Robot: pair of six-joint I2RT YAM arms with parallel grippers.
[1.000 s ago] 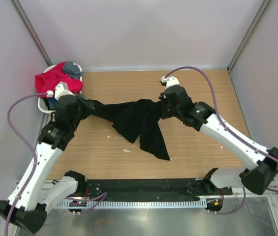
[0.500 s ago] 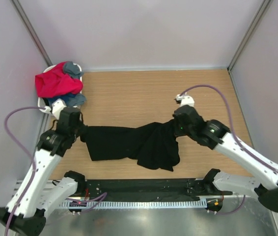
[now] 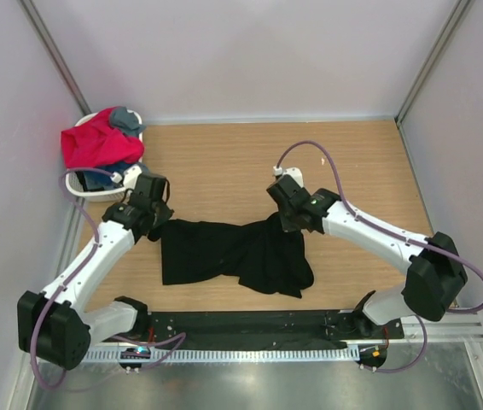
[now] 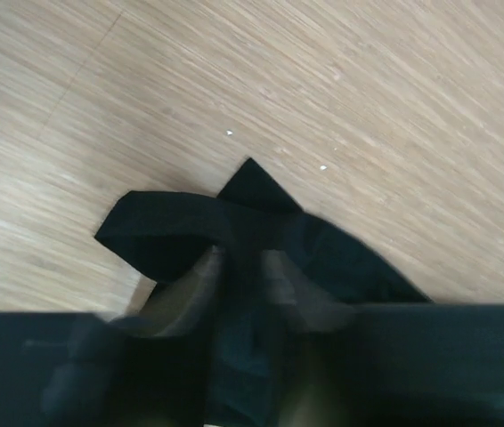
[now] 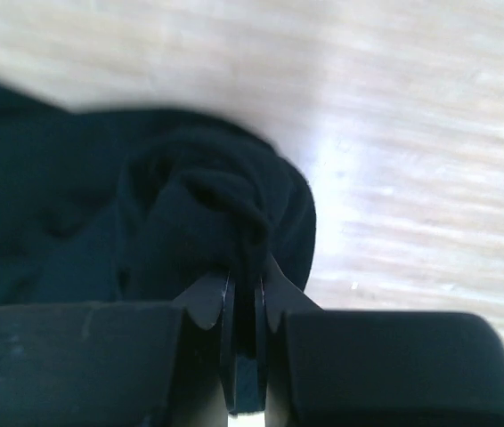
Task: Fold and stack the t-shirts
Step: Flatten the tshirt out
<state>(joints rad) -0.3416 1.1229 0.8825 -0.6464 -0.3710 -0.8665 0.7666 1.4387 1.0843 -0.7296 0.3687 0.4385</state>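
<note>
The black t-shirt (image 3: 233, 252) lies spread and rumpled on the wooden table, between the two arms. My left gripper (image 3: 158, 220) is partly open and opening at its left corner; in the left wrist view the black cloth (image 4: 234, 222) runs between the fingers. My right gripper (image 3: 286, 220) is shut on its upper right edge, and the right wrist view shows a bunched fold (image 5: 225, 200) pinched between the closed fingers. A red-pink t-shirt (image 3: 95, 143), a grey one (image 3: 127, 118) and a blue one (image 3: 119, 169) are piled in the basket at the back left.
The white laundry basket (image 3: 79, 185) stands against the left wall at the back left corner. The wooden table (image 3: 224, 162) is bounded by pale walls at the back and both sides. A black rail with cabling (image 3: 250, 329) runs along the near edge.
Both grippers came down and toward the near side with the black t-shirt, then shifted back and inward. The shirt went from hanging stretched between them to lying on the table.
</note>
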